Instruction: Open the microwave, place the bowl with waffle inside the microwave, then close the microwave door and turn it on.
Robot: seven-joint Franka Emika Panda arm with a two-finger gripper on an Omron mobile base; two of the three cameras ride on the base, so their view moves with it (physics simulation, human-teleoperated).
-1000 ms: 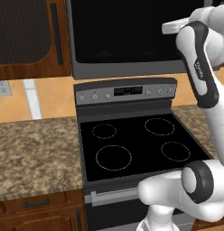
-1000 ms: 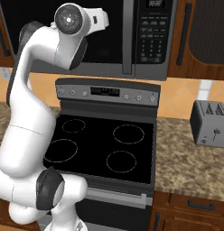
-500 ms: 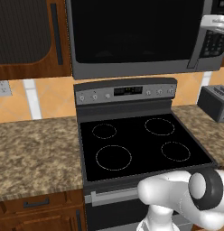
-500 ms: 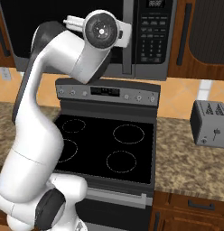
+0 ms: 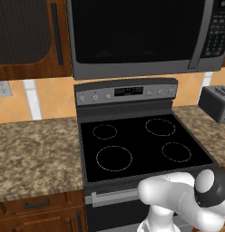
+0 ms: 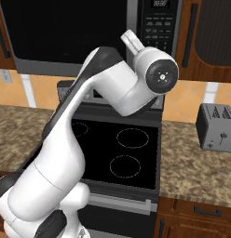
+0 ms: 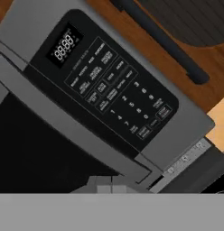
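Note:
The microwave hangs over the stove with the microwave door closed; its glass is dark. The slim grey door handle stands left of the keypad. In the hand view the keypad is close ahead and the door handle runs slantwise below it. My gripper is shut and holds nothing, its tips just short of the handle's lower end. My wrist is raised in front of the microwave's right side. The bowl and the waffle are out of view.
A black-topped stove sits under the microwave, with speckled counter on both sides. A grey toaster stands on the right counter. Brown cabinet doors flank the microwave.
The arm has swung to the right across the microwave front, from the door glass to the handle and keypad side. Its upper part has left the left base view. The gripper stayed shut.

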